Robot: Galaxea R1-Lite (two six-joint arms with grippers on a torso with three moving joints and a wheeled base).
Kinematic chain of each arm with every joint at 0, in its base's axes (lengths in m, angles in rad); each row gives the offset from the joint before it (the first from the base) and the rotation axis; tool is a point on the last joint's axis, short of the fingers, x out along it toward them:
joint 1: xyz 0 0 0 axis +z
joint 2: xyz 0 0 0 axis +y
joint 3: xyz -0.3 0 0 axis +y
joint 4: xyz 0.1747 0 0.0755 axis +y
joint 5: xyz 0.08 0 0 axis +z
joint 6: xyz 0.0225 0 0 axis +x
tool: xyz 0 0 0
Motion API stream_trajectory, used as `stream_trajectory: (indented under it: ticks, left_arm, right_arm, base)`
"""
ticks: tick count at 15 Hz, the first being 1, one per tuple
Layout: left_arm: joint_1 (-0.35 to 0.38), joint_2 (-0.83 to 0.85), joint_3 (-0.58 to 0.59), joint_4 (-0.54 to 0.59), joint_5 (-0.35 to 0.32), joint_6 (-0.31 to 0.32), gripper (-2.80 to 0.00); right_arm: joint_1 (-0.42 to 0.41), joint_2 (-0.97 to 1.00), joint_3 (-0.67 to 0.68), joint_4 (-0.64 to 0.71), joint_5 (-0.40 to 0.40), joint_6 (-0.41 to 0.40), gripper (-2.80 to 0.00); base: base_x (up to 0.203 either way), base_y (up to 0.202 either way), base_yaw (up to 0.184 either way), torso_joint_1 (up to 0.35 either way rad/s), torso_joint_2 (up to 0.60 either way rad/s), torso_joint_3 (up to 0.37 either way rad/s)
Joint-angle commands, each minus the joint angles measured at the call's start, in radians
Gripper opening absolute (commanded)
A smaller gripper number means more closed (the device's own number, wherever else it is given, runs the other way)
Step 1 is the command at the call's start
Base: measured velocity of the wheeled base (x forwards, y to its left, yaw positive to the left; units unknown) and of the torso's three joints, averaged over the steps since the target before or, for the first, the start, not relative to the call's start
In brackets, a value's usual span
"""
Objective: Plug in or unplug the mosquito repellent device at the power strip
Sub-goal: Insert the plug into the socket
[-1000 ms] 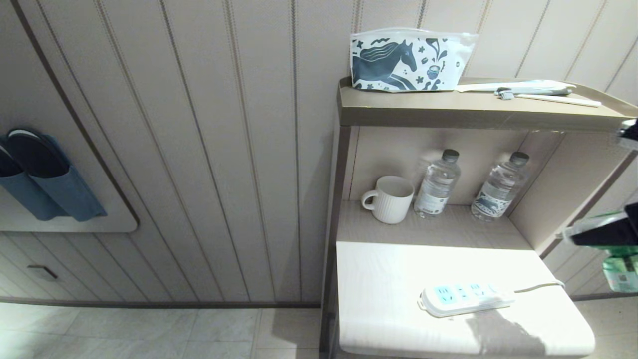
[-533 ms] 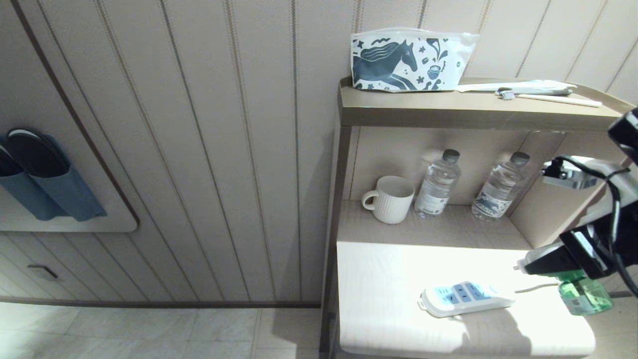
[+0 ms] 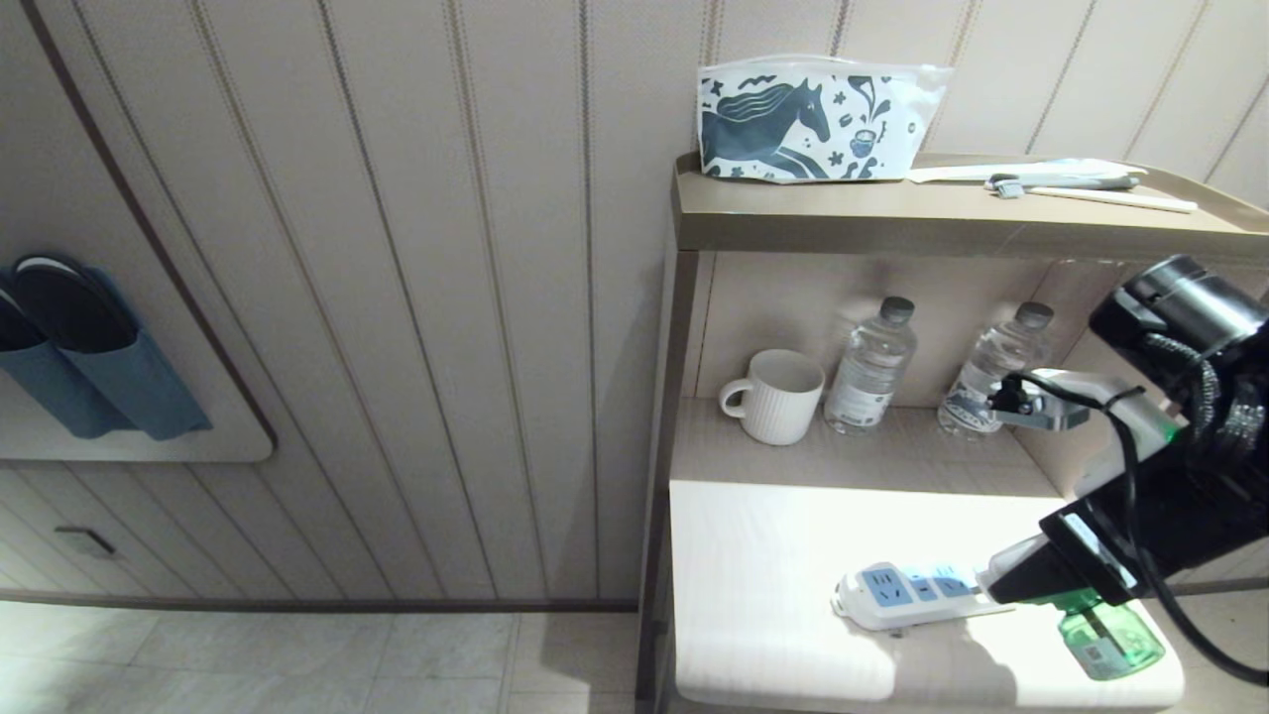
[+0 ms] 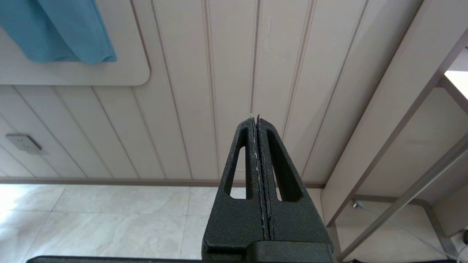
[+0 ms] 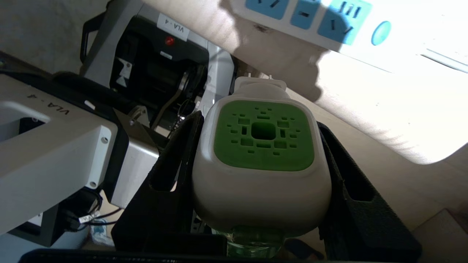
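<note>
Pinching the mosquito repellent device in our right gripper, left jaws pressed together, we needed its prongs squared to the power strip.

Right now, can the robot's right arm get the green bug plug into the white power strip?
Probably yes. The right gripper holds the mosquito repellent device close beside the power strip, whose blue sockets lie bare, with nothing between them. It isn't plugged in yet.
</note>
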Motion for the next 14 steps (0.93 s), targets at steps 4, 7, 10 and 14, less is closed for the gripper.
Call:
stream_trajectory:
  ticks: [4, 7, 10, 14]
  left_arm:
    - [0.000, -0.001, 0.000, 0.000, 0.000, 0.000, -2.80]
    - [0.000, -0.001, 0.000, 0.000, 0.000, 0.000, -2.80]
    - [0.000, -0.001, 0.003, 0.000, 0.000, 0.000, -2.80]
    - [0.000, -0.001, 0.002, 0.000, 0.000, 0.000, -2.80]
  right_arm:
    - [0.050, 0.122, -0.043, 0.020, -0.046, 0.001, -2.80]
    - [0.050, 0.218, -0.117, 0.023, -0.056, -0.002, -2.80]
    - [0.054, 0.280, -0.180, 0.025, -0.057, -0.010, -2.80]
    - [0.059, 0.344, -0.247, 0.095, -0.057, -0.025, -2.80]
  base:
    - [0.000, 0.000, 0.000, 0.000, 0.00, 0.000]
    - [0.000, 0.000, 0.000, 0.000, 0.00, 0.000]
    - [0.000, 0.000, 0.000, 0.000, 0.00, 0.000]
    - [0.000, 0.000, 0.000, 0.000, 0.00, 0.000]
